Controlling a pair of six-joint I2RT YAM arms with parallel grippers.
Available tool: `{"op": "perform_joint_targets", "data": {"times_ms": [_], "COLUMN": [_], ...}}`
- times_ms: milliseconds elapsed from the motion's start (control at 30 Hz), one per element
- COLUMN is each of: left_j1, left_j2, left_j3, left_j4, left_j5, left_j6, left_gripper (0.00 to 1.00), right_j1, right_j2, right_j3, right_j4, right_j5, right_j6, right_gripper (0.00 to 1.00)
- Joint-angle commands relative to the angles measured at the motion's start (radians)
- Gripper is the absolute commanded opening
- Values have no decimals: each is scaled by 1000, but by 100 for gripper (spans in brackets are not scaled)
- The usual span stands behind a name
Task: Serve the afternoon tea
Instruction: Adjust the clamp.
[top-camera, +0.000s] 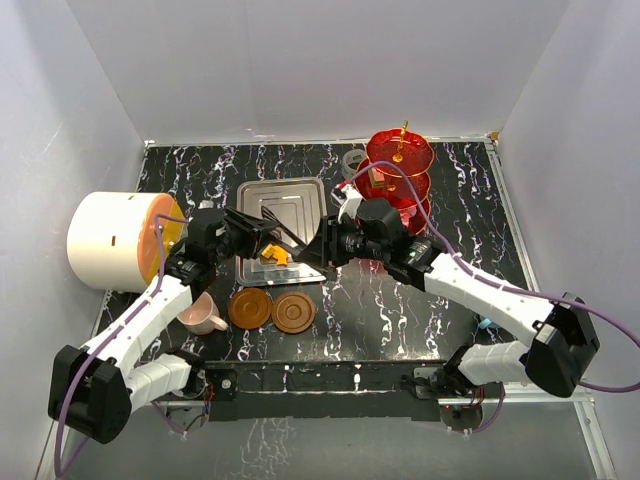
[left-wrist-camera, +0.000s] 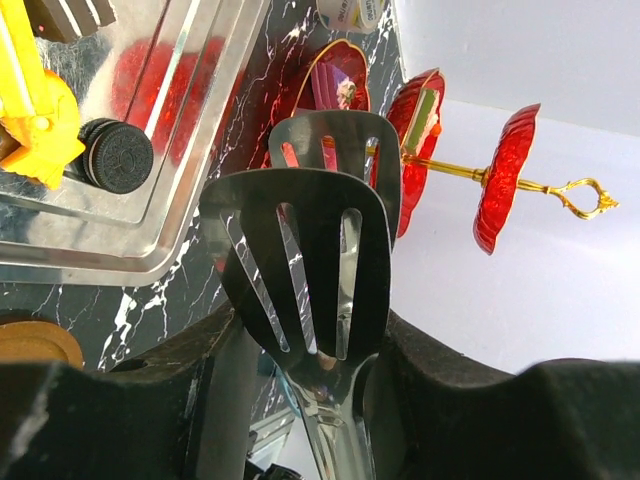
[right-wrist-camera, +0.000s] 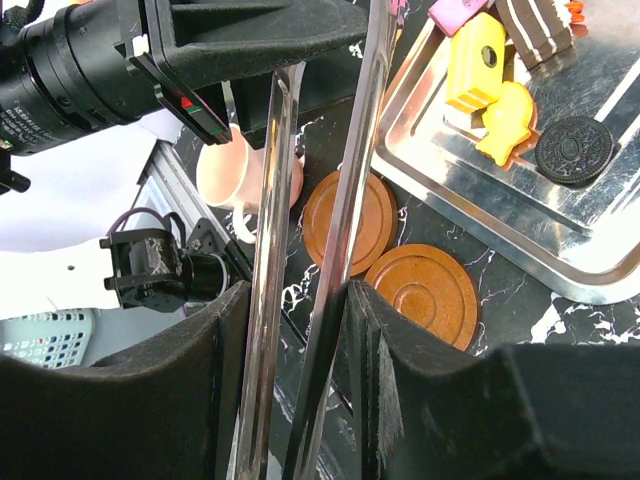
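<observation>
Top external view: pink cup (top-camera: 200, 315) and two brown saucers (top-camera: 250, 308) sit nearest on the desk (top-camera: 400, 300). Over the steel tray (top-camera: 285, 200) holding the sweets (top-camera: 274, 254), left end effector (top-camera: 265, 232) and right end effector (top-camera: 322, 245) both clamp the tongs (left-wrist-camera: 315, 260). Red three-tier stand (top-camera: 398, 165) stands far back right.

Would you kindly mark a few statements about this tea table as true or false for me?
1. Two brown saucers lie side by side in front of the tray. True.
2. The pink cup sits on a saucer. False: it is on the table beside them.
3. A black cookie lies on the tray. True.
4. The red stand is right next to the white drum. False: the stand is toward the far right, the drum at the left.
5. The right tool is empty. False: it is shut on the tongs.
</observation>
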Motion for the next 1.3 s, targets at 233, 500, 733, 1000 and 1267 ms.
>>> {"op": "perform_joint_targets", "data": {"times_ms": [233,500,733,1000,1267], "left_j1": [-3,-3,-3,-3,-3], "left_j2": [-61,-100,-106,-110,-110], "left_j3": [-4,-19,-27,-26,-33], "left_j4": [3,-4,-9,-6,0], "left_j5": [-51,-78,-77,-72,-69], "left_j6": [-69,-88,-88,-94,-95], "left_gripper": [20,9,5,4,3], "right_j1": [17,36,46,59,90], "right_j2": [72,100,107,169,247], "right_j3": [68,102,91,154,213], "right_j4": [7,-37,-31,-150,-186], "right_j5": [-73,-53,-61,-78,-51], "right_j6": [-66,-101,-89,-171,-166], "right_gripper": [40,40,44,55,59]}}
